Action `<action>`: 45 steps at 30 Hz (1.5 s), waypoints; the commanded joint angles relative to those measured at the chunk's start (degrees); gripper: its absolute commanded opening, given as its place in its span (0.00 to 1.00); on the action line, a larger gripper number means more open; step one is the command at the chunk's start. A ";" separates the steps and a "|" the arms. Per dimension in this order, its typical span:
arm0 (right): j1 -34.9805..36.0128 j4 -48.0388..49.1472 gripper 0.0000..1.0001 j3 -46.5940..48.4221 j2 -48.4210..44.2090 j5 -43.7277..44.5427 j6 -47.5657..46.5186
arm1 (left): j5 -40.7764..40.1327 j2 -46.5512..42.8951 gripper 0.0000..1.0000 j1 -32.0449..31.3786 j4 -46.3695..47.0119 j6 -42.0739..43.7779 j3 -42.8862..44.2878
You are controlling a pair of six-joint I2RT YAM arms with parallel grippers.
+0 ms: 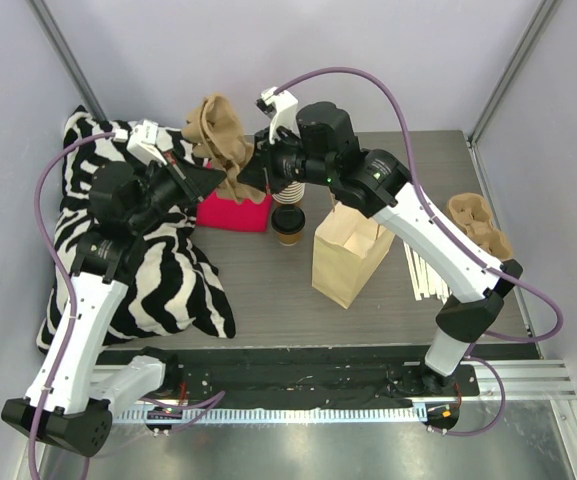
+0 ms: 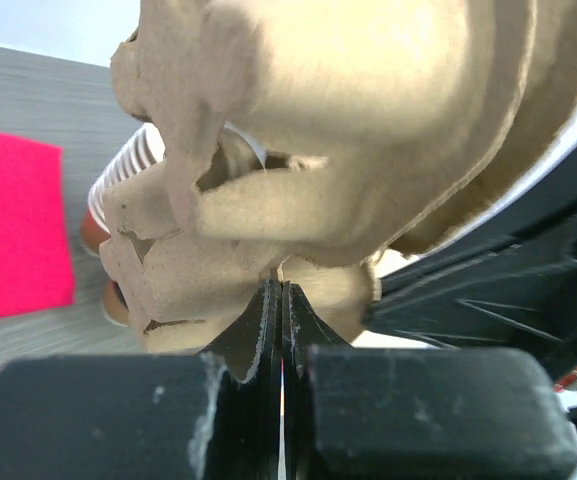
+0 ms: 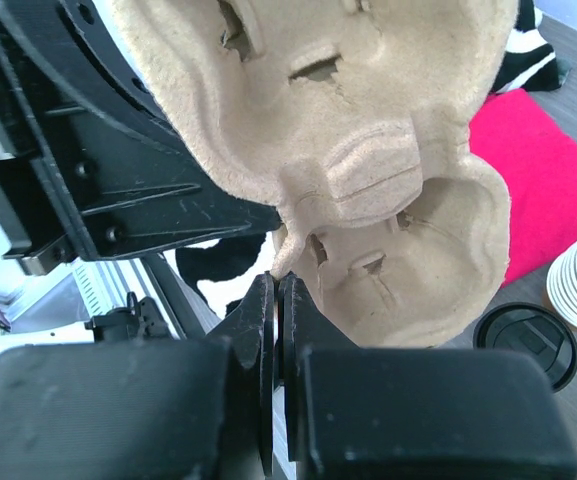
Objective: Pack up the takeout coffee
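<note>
From above, the left gripper and the right gripper meet at a tan pulp cup carrier, holding it up off the table between them. The coffee, a brown cup with a black lid, stands on the table just in front of a stack of white cups, between a red pad and an open paper bag.

The left wrist view shows the jaws pressed together on a thin lower edge of the carrier.

The right wrist view shows the same: jaws pinched onto a flap of the carrier. Below is a round black lid, probably the coffee's.

Packing looks barely begun. The coffee is in neither carrier nor bag, so seating and bagging it remain.
</note>
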 commanded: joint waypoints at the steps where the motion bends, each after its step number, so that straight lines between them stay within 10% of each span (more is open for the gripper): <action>1: 0.06 4.46 0.01 2.48 -2.21 -0.17 -0.55 | -2.91 -0.63 0.00 0.44 -2.85 1.69 0.28; 28: -4.94 4.81 0.01 4.59 -11.53 7.03 -7.06 | -3.35 -0.98 0.00 2.02 -2.94 0.98 -1.04; 39: -27.08 4.46 0.01 -0.31 -21.19 9.58 -7.30 | -2.30 0.16 0.00 2.02 -1.71 1.07 -1.57; 45: -31.66 2.53 0.01 -12.00 -29.36 32.15 -13.11 | -2.12 0.60 0.00 2.02 -2.06 1.07 -2.71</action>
